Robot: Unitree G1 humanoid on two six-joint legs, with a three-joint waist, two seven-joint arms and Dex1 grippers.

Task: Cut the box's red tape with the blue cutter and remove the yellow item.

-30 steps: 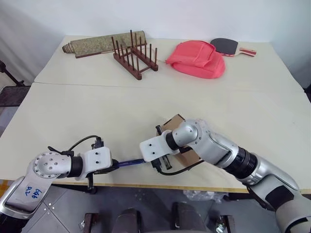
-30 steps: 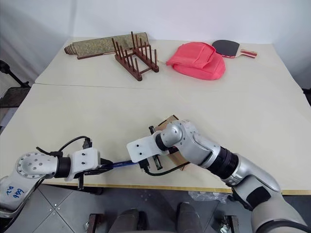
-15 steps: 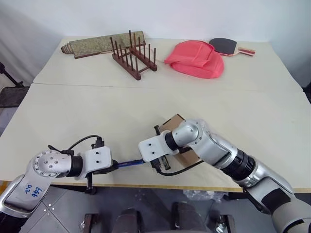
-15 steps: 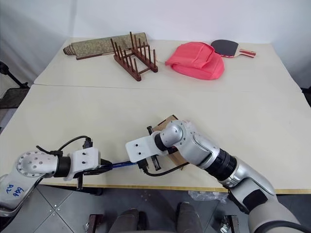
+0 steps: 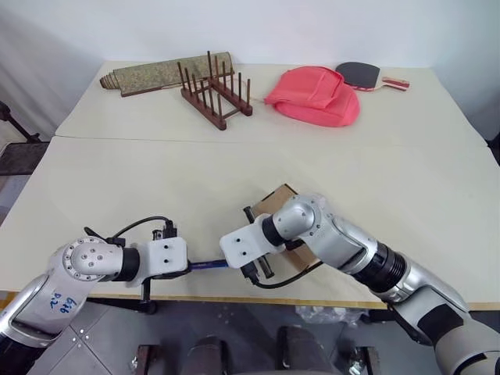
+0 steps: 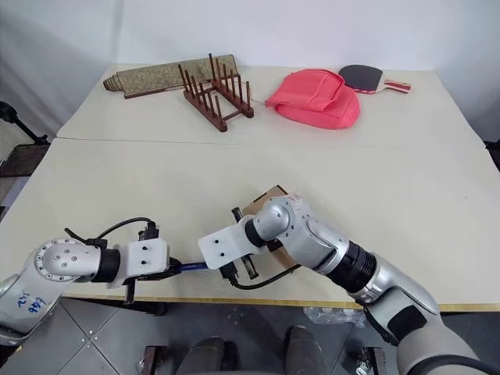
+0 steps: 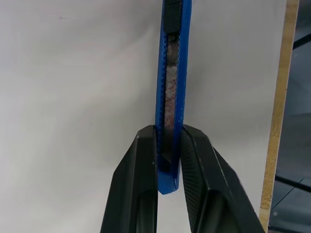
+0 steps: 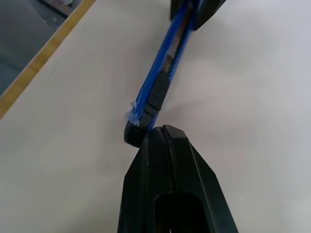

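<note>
My left gripper (image 7: 169,133) is shut on the rear end of the blue cutter (image 7: 172,73), near the table's front edge. The slim cutter (image 5: 211,265) points to the right, toward my right gripper (image 8: 163,130). That gripper is shut with nothing in it, and its fingertips touch the cutter's black front end (image 8: 154,99). The brown cardboard box (image 5: 272,200) lies just behind my right wrist, which covers most of it. The red tape and the yellow item are hidden.
At the back of the table are a rolled mat (image 5: 160,70), a wooden peg rack (image 5: 215,94), a pink-red fabric bag (image 5: 316,95) and a table-tennis paddle (image 5: 367,74). The table's wooden front edge (image 5: 328,301) runs right below both hands.
My left wrist has tilted a little with the cutter still in its grip. My right hand has moved slightly toward the left one, and the right gripper is still shut at the cutter's tip.
</note>
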